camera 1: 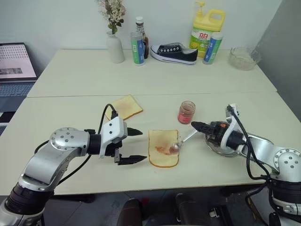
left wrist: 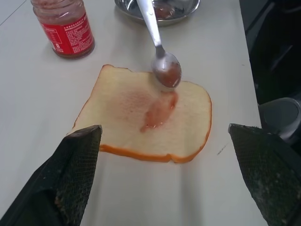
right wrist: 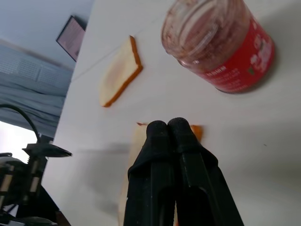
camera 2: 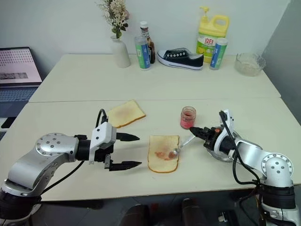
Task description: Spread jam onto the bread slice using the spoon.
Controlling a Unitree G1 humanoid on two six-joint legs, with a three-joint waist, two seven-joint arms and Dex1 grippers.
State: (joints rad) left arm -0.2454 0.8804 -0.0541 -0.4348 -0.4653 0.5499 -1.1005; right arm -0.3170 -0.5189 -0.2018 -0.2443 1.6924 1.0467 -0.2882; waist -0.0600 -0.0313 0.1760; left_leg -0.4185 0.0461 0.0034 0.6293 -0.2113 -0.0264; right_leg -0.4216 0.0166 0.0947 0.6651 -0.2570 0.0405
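The bread slice (camera 1: 163, 149) lies flat in the middle of the near table, with a red smear of jam (left wrist: 157, 110) in its centre. The spoon (camera 1: 180, 143) slants down from the right, and its bowl (left wrist: 166, 71) sits at the slice's right edge with jam on it. My right gripper (camera 1: 194, 125) is shut on the spoon's handle, above a round steel dish (camera 1: 220, 148). The jam jar (camera 1: 186, 112) stands just behind the slice, to its right. My left gripper (camera 1: 137, 145) hovers open left of the slice, its fingers (left wrist: 77, 174) spread wide and holding nothing.
A plainer bread slice (camera 1: 124, 107) lies behind my left gripper. Along the far table edge stand a vase (camera 1: 114, 46), bottles (camera 1: 138, 47), a black shoe (camera 1: 175, 52), a yellow jug (camera 1: 205, 29) and a glass bowl (camera 1: 243, 57). A laptop (camera 1: 15, 63) sits at far left.
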